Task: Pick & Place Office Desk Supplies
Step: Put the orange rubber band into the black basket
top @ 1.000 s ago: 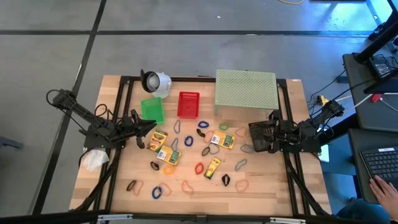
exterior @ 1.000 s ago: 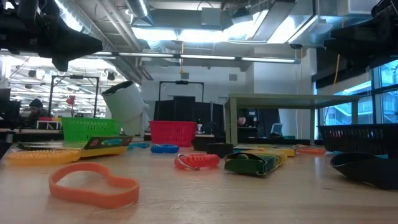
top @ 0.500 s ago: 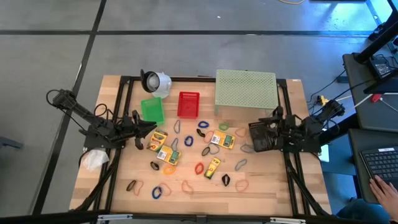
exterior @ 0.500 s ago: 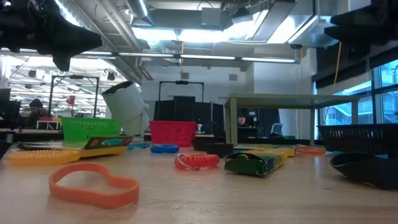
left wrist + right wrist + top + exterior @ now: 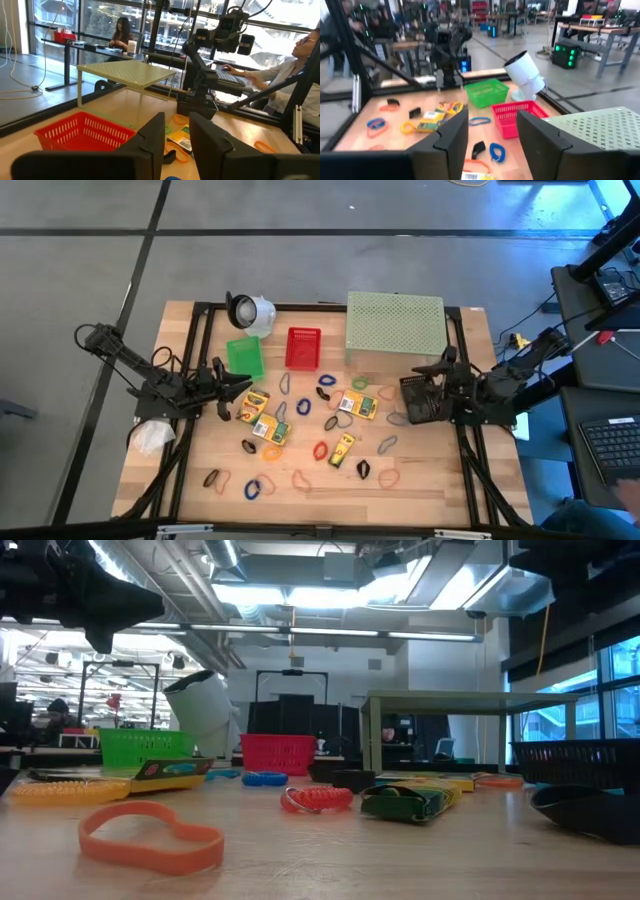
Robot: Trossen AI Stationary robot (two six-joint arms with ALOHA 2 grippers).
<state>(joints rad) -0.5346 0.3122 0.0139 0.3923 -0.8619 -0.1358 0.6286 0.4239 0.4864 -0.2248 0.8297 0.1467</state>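
A: Looking down on the desk (image 5: 430, 480), where do the supplies lie?

B: Scattered over its middle: crayon boxes (image 5: 358, 404) and rubber-band loops (image 5: 252, 488) in blue, orange, red, green and black, all lying flat on the wood. A green basket (image 5: 245, 357) and a red basket (image 5: 303, 347) stand behind them, with the pale green shelf (image 5: 395, 325) to one side and a white round object (image 5: 250, 311) to the other.

A: And the arms?

B: The left gripper (image 5: 240, 386) hangs at the desk's left edge, just beside a crayon box (image 5: 255, 404); its jaws stand apart with nothing between them (the left wrist view shows the gap clearly). The right gripper (image 5: 425, 380) hangs at the right edge over a black basket (image 5: 418, 400), jaws likewise parted and empty.

A: Anything near the low camera?

B: An orange loop (image 5: 150, 836) lies closest, with a red loop (image 5: 318, 798) and a crayon box (image 5: 412, 802) farther back.
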